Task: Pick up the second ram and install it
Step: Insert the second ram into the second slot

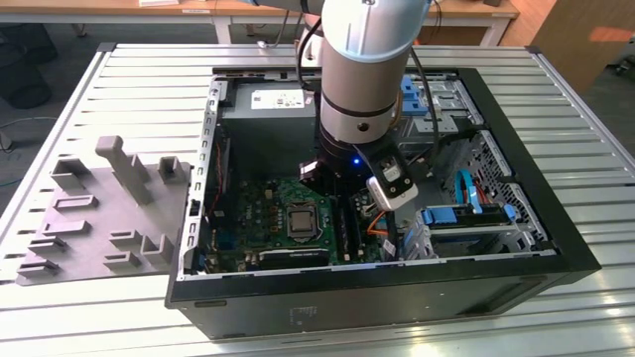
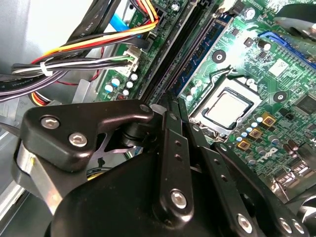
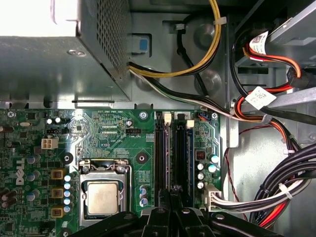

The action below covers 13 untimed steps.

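**Operator:** Where's the second ram?

**Annotator:** You've got it down at the slot bank. In the first wrist view the second ram [image 3: 168, 158] stands on edge, in line with the black slots [image 3: 183, 158], between the CPU [image 3: 102, 197] and the cable bundle [image 3: 276, 197]. From above it's a thin dark strip, long and narrow, running along the slots (chips don't show from this angle). Can't tell if it's fully seated.

**Operator:** And the gripper?

**Annotator:** Your gripper [image 3: 170, 200] is pinched almost together on the stick's top edge. In the second wrist view the gripper [image 2: 172, 104] tips meet over the same slot line, just beside the green motherboard [image 2: 276, 64]. In the exterior view your arm [image 1: 362, 74] reaches down into the open case [image 1: 397, 297]. The grey tray [image 1: 100, 216] sits beside the case, on the exterior view's left.
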Available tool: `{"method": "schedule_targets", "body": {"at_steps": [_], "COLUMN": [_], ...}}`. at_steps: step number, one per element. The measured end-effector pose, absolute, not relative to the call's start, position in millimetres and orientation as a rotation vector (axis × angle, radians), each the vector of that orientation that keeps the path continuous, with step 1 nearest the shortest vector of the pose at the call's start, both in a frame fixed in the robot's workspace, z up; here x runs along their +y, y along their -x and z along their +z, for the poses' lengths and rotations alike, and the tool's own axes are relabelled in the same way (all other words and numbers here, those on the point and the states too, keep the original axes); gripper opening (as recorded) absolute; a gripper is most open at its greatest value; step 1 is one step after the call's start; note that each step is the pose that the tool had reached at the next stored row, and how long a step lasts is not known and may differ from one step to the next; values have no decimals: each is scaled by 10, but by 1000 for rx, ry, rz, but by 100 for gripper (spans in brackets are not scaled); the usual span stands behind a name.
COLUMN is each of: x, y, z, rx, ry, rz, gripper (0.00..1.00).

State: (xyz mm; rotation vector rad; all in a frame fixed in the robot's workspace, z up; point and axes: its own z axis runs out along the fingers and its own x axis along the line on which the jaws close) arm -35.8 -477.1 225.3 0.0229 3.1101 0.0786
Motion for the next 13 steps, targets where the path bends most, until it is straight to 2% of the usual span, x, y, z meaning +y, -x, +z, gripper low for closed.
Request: {"method": "schedule_targets", "body": {"at_steps": [13], "x": [-4771], "y": [357], "z": [2232], "rx": [3110], "ry": [-23], "rz": [79], "gripper": [12]}}
